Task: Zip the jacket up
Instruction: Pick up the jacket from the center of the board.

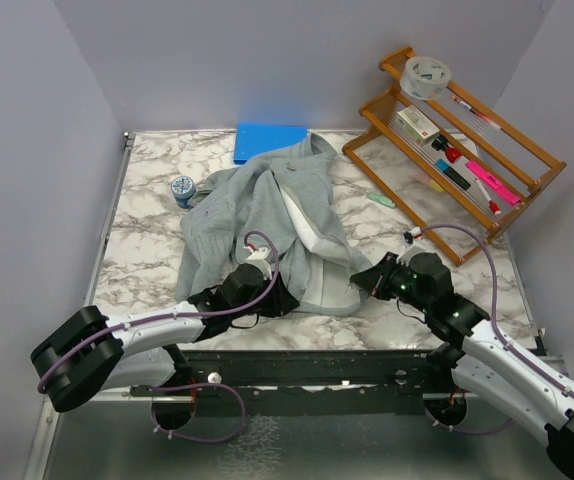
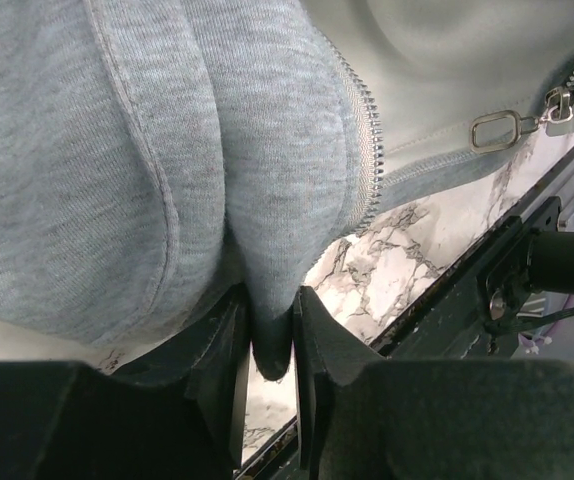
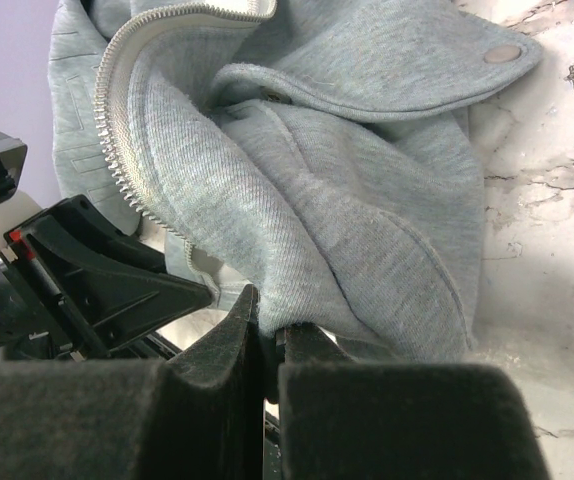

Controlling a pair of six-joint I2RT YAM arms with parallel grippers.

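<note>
the jacket (image 1: 267, 215) lies unzipped in the middle of the table (image 1: 147, 260), hood at the far side against the blue pad (image 1: 270, 140), hem toward the arms. its front halves are spread in a narrow v with pale lining showing between them.

the left gripper (image 1: 265, 272) sits at the hem of the left half. in the left wrist view a fold of grey fleece is wedged between its fingers (image 2: 229, 330), so it is clenched on the jacket, low over the marble. the zipper (image 2: 362, 120) runs down just right of that fold, and the pull tab (image 2: 497, 130) hangs at the hem of the other half, apart from the fingers.

the right gripper (image 1: 364, 278) is at the hem's right corner. in the right wrist view its jaws are nearly closed, pinching the thin lower edge of the fabric. the bunched cloth rises above them and the zipper teeth curve away at upper left. a snap (image 3: 502, 53) shows on a flap at the top right.

a rack (image 1: 457, 150) stands at the far right, its near left corner almost touching the jacket.
</note>
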